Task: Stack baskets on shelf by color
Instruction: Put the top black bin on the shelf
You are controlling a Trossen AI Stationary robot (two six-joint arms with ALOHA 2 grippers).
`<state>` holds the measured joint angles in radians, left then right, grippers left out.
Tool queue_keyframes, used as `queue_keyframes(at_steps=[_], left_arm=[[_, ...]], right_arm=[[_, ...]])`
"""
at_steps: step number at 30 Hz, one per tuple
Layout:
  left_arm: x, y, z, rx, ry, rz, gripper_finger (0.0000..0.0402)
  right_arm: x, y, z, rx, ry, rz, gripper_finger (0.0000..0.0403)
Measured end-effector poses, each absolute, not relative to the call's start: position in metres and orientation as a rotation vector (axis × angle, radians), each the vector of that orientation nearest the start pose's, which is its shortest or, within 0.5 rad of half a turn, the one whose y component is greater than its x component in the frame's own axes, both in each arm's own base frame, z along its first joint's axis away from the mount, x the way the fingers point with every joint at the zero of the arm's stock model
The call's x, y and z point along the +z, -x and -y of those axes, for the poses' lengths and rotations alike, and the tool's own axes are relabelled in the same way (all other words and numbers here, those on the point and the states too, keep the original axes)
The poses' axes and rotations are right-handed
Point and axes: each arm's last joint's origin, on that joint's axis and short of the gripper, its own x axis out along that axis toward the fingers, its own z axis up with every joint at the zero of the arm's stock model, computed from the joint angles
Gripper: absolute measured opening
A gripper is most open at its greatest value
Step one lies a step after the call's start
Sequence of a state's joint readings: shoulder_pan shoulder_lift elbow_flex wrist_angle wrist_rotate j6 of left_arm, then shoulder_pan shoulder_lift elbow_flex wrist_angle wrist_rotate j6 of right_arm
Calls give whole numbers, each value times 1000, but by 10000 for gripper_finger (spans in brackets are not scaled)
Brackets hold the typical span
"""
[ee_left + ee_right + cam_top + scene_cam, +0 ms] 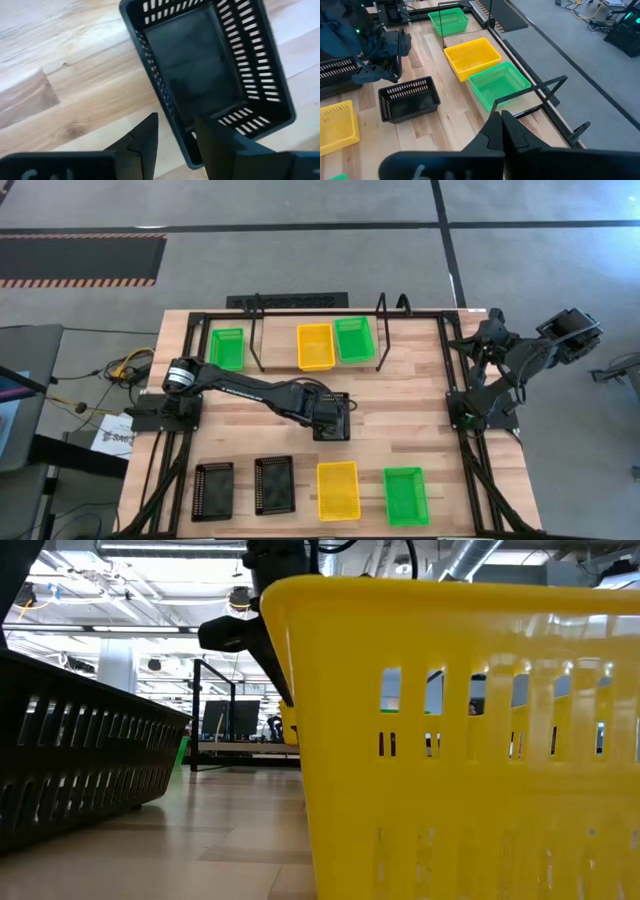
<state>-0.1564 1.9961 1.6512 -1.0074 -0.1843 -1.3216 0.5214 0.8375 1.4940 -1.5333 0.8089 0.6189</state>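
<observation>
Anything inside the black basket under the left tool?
The left wrist view shows the black basket holding nothing; its dark floor is bare. One near corner is covered by the left tool, whose fingers straddle that basket's wall.

Blk basket (215, 70) upright mid-table; 2 blk, yellow, green along front edge; green left of shelf; yellow, green on shelf (390, 360).

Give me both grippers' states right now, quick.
Left gripper: open, fingers either side of the black basket's wall, not gripping.
Right gripper: closed, empty, parked at the table's right edge.
</observation>
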Motion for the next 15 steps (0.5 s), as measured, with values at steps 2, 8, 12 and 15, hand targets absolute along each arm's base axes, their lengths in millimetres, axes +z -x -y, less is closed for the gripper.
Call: queue_keyframes(at_steps=[2,8,12,15], left_arm=[[223,-397,57,865,886,-1078,123],[222,-396,57,881,883,-1083,137],[217,-394,56,906,893,-1091,142],[217,-395,56,903,901,-1078,142]], right_arm=[[429,-60,-10,-460,-45,-571,1],[429,-60,-10,-453,-25,-575,1],[429,-60,-10,-453,-24,-575,1],[429,-60,-10,-454,-25,-575,1]])
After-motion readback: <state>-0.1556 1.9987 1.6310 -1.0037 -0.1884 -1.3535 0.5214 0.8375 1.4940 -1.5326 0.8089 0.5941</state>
